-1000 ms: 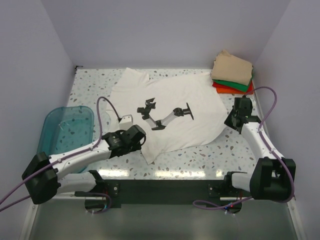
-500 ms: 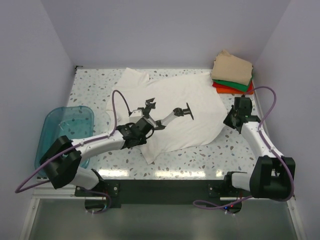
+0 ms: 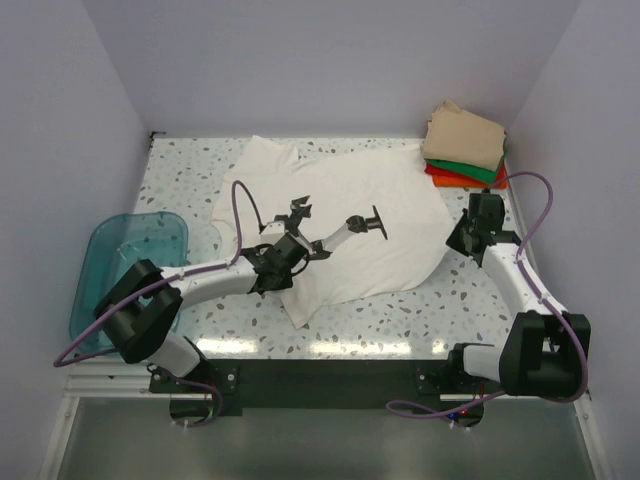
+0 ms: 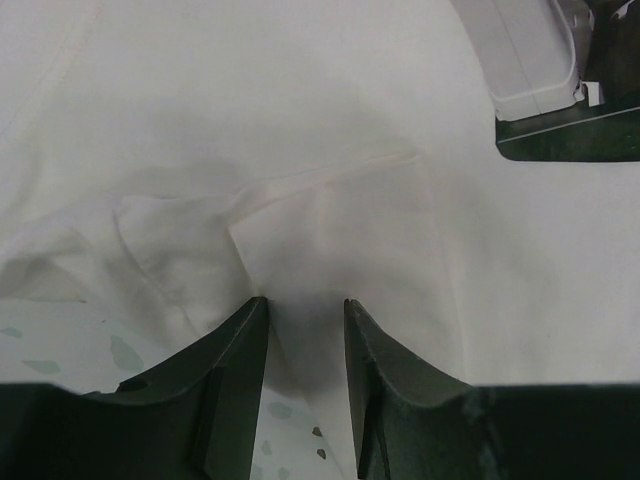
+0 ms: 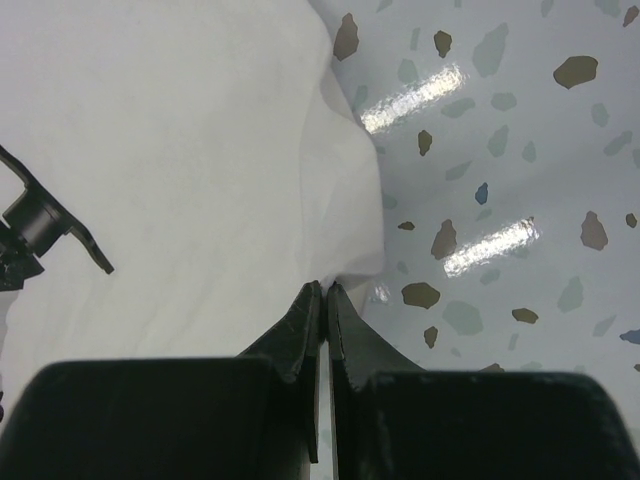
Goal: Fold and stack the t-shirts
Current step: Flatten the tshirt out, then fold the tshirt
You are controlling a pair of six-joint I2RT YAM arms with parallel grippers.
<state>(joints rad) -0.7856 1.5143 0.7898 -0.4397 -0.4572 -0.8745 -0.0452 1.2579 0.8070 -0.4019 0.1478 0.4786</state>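
white t-shirt [image 3: 340,200]: judged soft, light, limp | hold is best taken at hem corners | left gripper [image 4: 305,312]: parted astride a cloth fold | right gripper [image 5: 326,290]: closed at hem, frame right; pinch unconfirmed

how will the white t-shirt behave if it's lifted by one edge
Likely floppy: the white t-shirt lies creased and folded over near the left gripper, so it should drape and sag. Probably light, as it looks like thin cloth. A push would likely bunch it on the table rather than slide it.
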